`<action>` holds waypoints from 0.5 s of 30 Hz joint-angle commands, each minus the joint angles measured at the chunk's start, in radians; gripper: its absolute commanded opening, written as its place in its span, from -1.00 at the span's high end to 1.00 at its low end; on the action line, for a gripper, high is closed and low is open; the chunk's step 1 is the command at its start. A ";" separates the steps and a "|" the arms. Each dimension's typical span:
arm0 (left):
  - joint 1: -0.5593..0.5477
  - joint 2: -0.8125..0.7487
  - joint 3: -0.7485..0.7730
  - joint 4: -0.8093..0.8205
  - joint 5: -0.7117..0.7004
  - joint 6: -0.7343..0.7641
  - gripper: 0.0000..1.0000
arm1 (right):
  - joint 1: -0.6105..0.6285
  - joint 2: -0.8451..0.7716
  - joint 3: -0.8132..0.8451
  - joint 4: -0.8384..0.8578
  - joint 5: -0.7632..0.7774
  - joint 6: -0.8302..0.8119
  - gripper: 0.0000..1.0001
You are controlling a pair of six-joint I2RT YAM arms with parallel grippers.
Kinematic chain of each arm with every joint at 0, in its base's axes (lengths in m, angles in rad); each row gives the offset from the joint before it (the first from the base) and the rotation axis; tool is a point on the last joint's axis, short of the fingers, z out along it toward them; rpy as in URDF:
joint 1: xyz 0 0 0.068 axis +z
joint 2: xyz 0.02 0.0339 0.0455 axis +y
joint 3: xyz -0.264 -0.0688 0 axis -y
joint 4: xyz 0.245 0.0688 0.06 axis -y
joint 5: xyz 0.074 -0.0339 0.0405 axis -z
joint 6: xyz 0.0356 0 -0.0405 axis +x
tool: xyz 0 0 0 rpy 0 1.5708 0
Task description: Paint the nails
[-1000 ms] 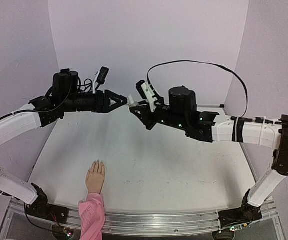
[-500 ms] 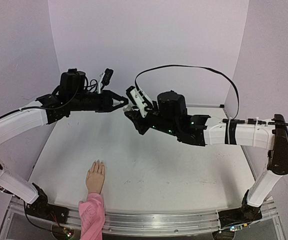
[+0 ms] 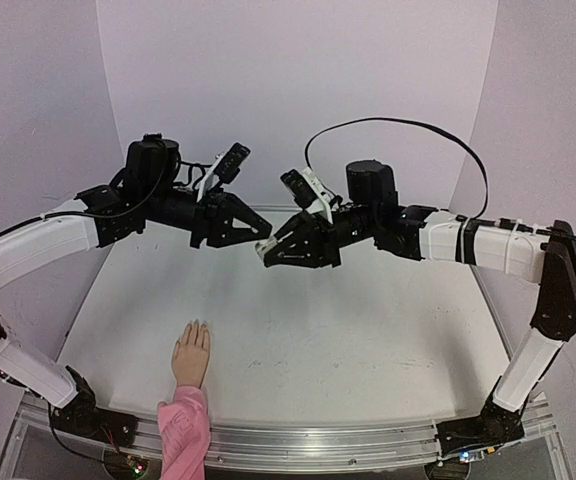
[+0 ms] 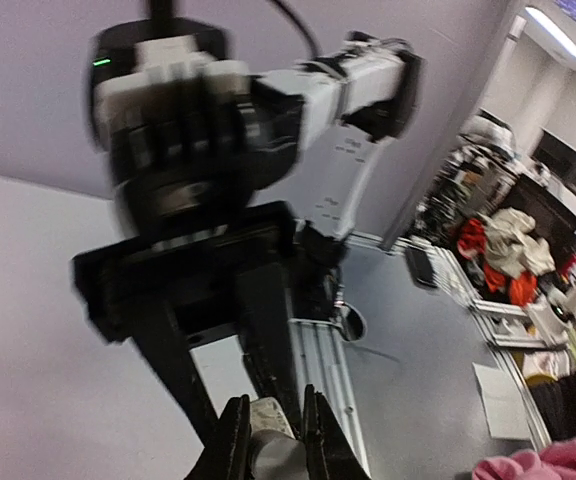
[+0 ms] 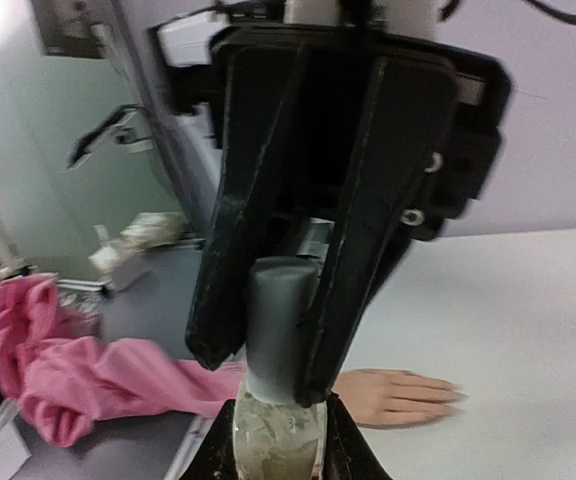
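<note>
Above the middle of the table my right gripper (image 3: 273, 255) (image 5: 280, 401) is shut on a small white bottle (image 5: 278, 445) (image 4: 267, 411). My left gripper (image 3: 258, 232) (image 4: 274, 393) meets it tip to tip and is shut on the bottle's grey cap (image 5: 280, 320) (image 4: 277, 456). The flesh-coloured mannequin hand (image 3: 191, 355) (image 5: 393, 395) lies flat near the front left edge, its pink sleeve (image 3: 183, 430) (image 5: 68, 370) hanging over the rail. The nails (image 3: 196, 325) (image 5: 450, 390) at its fingertips point toward the back and barely stand out from the skin. Both grippers are well above and behind the hand.
White table (image 3: 348, 340) with purple walls (image 3: 288, 80) at the back and sides. An aluminium rail (image 3: 318, 440) runs along the near edge by the arm bases. A black cable (image 3: 408, 125) loops above the right arm.
The left gripper is still shut on the bottle's cap. Both grippers have dropped and tilted down toward the table's middle, the right one turning the bottle with it.
</note>
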 commanded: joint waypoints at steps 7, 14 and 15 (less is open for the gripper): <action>-0.107 -0.051 0.037 0.058 0.222 0.014 1.00 | 0.060 -0.044 0.029 0.172 -0.135 -0.011 0.93; -0.070 -0.115 -0.039 0.049 -0.046 -0.016 1.00 | 0.054 -0.040 -0.010 0.123 0.249 -0.047 -0.38; -0.056 -0.127 -0.054 0.044 -0.109 -0.026 1.00 | 0.053 -0.041 -0.015 0.106 0.326 -0.058 -0.53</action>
